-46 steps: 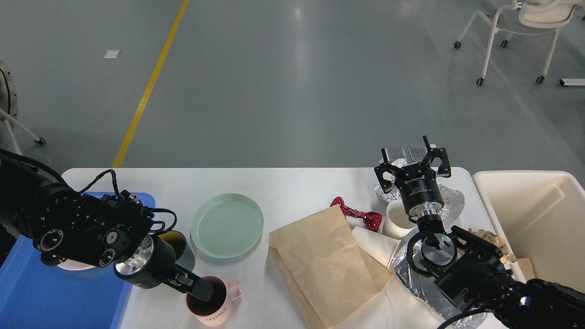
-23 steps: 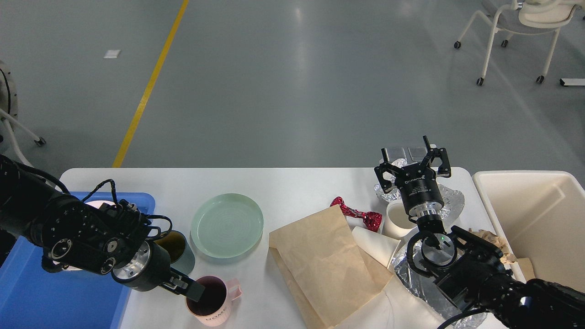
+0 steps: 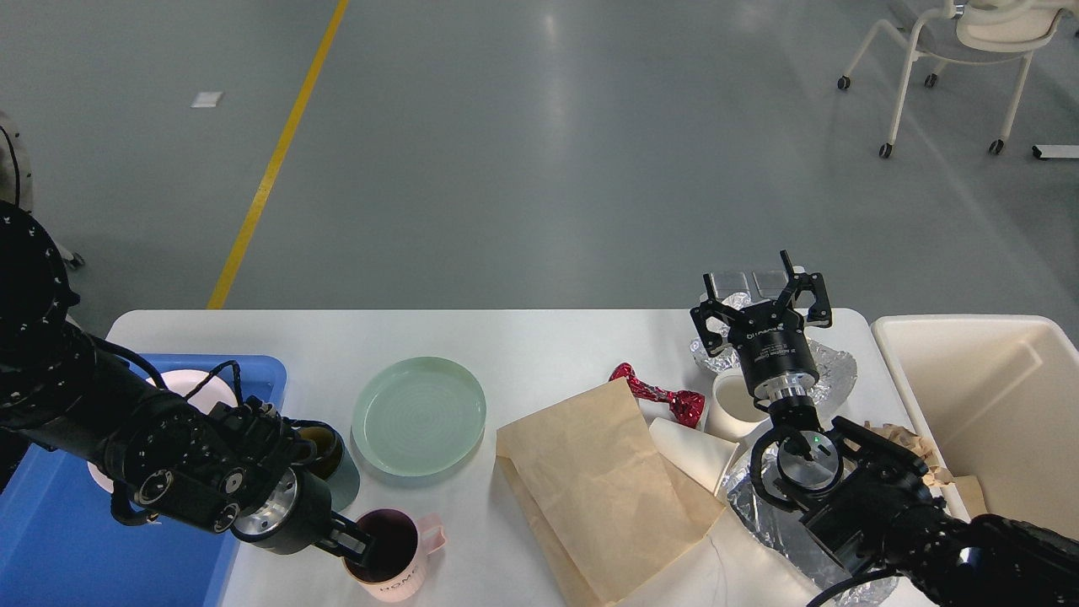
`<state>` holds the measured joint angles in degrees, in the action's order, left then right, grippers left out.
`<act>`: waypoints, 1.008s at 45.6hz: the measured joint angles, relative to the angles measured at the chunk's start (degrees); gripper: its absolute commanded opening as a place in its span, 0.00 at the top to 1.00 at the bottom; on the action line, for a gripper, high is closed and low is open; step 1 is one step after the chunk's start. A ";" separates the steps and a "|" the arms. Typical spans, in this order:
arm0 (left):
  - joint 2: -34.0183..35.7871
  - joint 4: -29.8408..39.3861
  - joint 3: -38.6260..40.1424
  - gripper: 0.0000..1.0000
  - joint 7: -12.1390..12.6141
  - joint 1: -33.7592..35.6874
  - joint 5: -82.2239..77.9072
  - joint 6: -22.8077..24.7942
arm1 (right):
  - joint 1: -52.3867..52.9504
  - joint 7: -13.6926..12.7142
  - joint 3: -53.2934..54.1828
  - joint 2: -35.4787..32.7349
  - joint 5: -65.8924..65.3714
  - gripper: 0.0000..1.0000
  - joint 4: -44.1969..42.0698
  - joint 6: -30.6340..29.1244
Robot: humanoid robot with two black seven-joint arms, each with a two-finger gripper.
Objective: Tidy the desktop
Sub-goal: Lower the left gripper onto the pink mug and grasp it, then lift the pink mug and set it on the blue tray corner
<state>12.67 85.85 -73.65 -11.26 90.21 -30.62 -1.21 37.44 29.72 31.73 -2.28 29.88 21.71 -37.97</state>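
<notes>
Nearest in, the left gripper [image 3: 364,548] is dipping a finger inside the pink mug [image 3: 389,556], having moved mostly down over the last second; it looks like a rim grip, though I cannot tell whether it is closed. Farther out, the right gripper [image 3: 763,305] is hanging spread wide, unmoved, over foil [image 3: 830,371] on the white desktop [image 3: 539,337]. The tray's pale dish is mostly hidden.

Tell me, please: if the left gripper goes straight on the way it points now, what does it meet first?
The left gripper points right and down into the pink mug. One finger seems already past the rim, so it would probably meet the mug's inner wall or bottom first; depth is unclear.
</notes>
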 measured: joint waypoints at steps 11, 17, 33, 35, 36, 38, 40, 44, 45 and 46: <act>0.34 0.17 -0.08 1.00 -0.30 0.24 -0.49 -0.08 | 0.00 0.05 0.00 0.00 0.00 0.00 0.00 0.00; 1.32 0.93 -0.09 1.00 -1.16 1.35 -0.63 0.62 | 0.00 0.06 0.00 0.00 0.02 0.00 0.00 0.00; 15.50 7.88 0.57 1.00 -7.53 22.28 -4.30 17.79 | 0.00 0.05 0.00 0.00 0.02 0.00 0.00 0.00; 18.91 8.24 0.60 0.99 -8.07 25.42 -6.17 21.85 | 0.00 0.05 0.00 0.00 0.02 0.00 0.00 0.00; 21.17 8.36 0.63 0.99 -8.26 27.28 -7.52 24.30 | 0.00 0.05 0.00 0.00 0.02 0.00 0.00 0.00; 25.04 8.44 0.71 0.99 -8.47 29.96 -10.19 28.14 | 0.00 0.05 0.00 0.00 0.02 0.00 0.00 0.00; 29.42 8.42 0.74 0.99 -8.55 32.51 -13.81 32.00 | 0.00 0.05 0.00 0.00 0.02 0.00 0.00 0.00; 37.74 7.83 0.76 0.99 -8.62 35.88 -22.00 38.07 | 0.00 0.03 0.00 0.00 0.02 0.00 0.00 0.00; 39.65 7.52 0.76 0.99 -8.63 36.37 -24.03 39.26 | 0.00 0.03 0.00 0.00 0.02 0.00 0.00 0.00; 41.95 6.99 0.76 0.99 -8.71 36.79 -26.60 40.61 | 0.00 0.03 0.00 0.00 0.02 0.00 0.00 0.00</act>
<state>54.62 92.84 -72.89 -19.96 127.00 -57.22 39.40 37.44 29.74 31.73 -2.28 29.90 21.71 -37.97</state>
